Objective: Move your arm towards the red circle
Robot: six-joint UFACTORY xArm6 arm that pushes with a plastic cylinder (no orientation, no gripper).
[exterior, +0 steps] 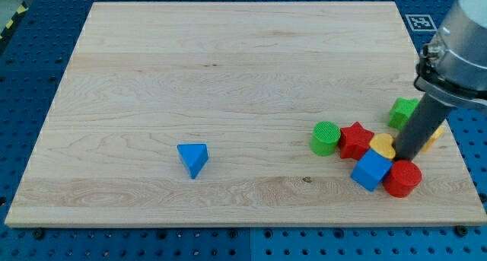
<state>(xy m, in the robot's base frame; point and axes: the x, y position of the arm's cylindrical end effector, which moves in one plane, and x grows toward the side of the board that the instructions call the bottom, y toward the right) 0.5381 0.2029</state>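
The red circle (402, 178) lies at the view's lower right on the wooden board (228, 78). My tip (402, 157) sits just above it, between it and a yellow block (383, 145). A blue cube (370, 170) touches the red circle on its left. A red star (354, 140) and a green circle (326, 138) lie further left. A green block (402, 112) is above my rod, and a second yellow block (435, 135) peeks out on the rod's right.
A blue triangle (193, 159) lies alone at the board's lower middle. The arm's grey body (460, 44) hangs over the board's right edge. A blue perforated table (30, 55) surrounds the board.
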